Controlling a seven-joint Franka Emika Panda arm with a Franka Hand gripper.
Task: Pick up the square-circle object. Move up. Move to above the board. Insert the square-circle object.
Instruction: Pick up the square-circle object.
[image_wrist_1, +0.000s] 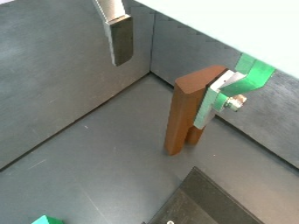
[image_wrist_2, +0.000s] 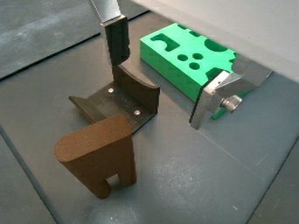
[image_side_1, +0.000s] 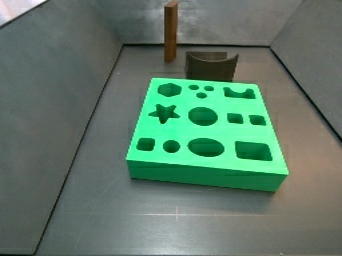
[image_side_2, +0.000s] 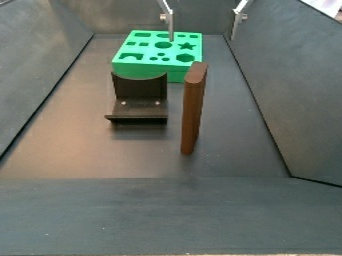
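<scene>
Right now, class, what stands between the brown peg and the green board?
The short dark curved block stands between peg and board, shown in a side view.

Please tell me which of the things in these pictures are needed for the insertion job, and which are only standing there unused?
Needed:
- square-circle object, standing upright on the floor, not held
- board, green, holes empty
- tool: both fingers visible in each wrist view, nothing gripped

Unused:
- dark curved block, beside the board

Side views face each other across the board (image_side_1: 207, 130); wrist views look down.
</scene>
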